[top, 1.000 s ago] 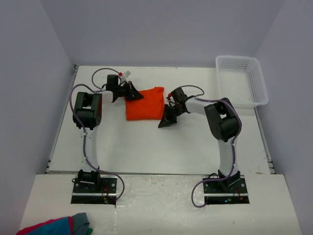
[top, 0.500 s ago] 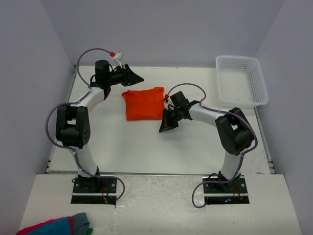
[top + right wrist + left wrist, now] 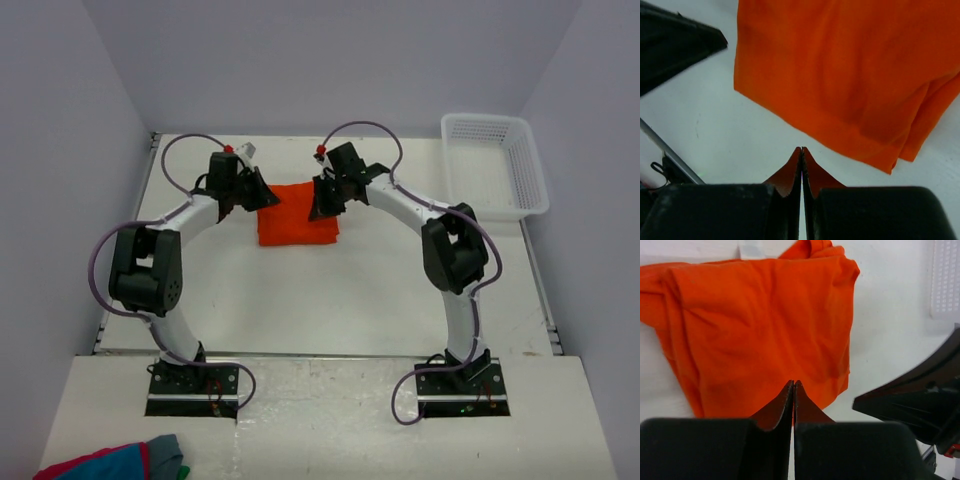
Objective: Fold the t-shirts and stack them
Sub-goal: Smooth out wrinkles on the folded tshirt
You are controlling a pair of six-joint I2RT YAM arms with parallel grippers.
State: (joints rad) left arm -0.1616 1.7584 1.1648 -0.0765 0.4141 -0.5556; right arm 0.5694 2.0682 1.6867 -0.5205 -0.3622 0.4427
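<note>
One bright orange t-shirt [image 3: 297, 214] lies folded into a rough square at the back middle of the table. My left gripper [image 3: 266, 196] is at its left edge, shut, with nothing between the jaws. In the left wrist view its tips [image 3: 793, 383] sit over the near hem of the t-shirt [image 3: 760, 325]. My right gripper [image 3: 318, 207] is at the shirt's upper right corner, also shut and empty. In the right wrist view its tips [image 3: 801, 149] hang over bare table just off the edge of the t-shirt [image 3: 850, 75].
A white plastic basket [image 3: 495, 165] stands at the back right corner. A red, blue and grey cloth bundle [image 3: 115, 462] lies on the near ledge at the bottom left. Grey walls close in the table on three sides.
The left gripper rose over the shirt's left edge, opening and shutting again. The right gripper swung from the shirt's near right side to its upper right corner.
</note>
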